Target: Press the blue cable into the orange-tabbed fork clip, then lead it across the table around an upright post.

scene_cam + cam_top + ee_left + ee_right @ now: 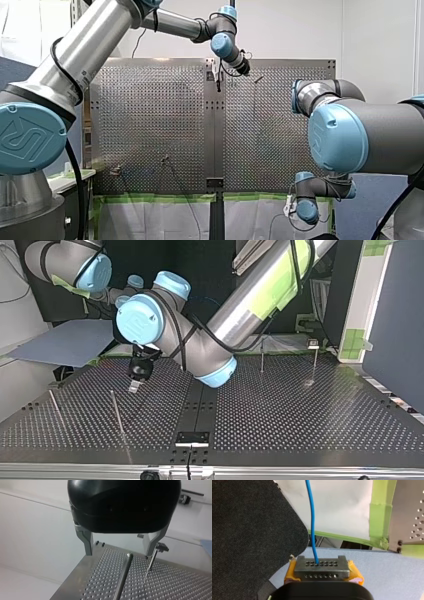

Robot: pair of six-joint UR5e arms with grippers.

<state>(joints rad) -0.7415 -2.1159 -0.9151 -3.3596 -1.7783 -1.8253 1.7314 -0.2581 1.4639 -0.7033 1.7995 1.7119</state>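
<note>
broadly, the perforated metal surface (150, 115) fills the middle of the front view, with green tape (150, 198) along its near edge. my left arm (80, 50) comes in from that view's left and reaches over to the far middle of the surface. my right arm (360, 130) bends down past the near edge at that view's right, its wrist below the surface's level. the right wrist view shows a dark textured fabric (249, 530) and a grey-blue sheet (387, 575) beside the surface.

my left hand (119, 554), black with metal fingers (87, 542), hangs above the surface with its fingers wide apart and nothing held. an upright post (123, 577) stands ahead of the gap, and a thinner stem (151, 561) with a small head stands just beside one fingertip.

my right hand (321, 563), with yellow-orange pads (291, 571), is closed on the blue cable (312, 517). the cable runs straight ahead of the fingers, off the surface.

the clip (313, 344) sits atop a thin stem at the top view's right, on the side nearest the arms, well apart from the cable. its tab colour cannot be told there.
</note>
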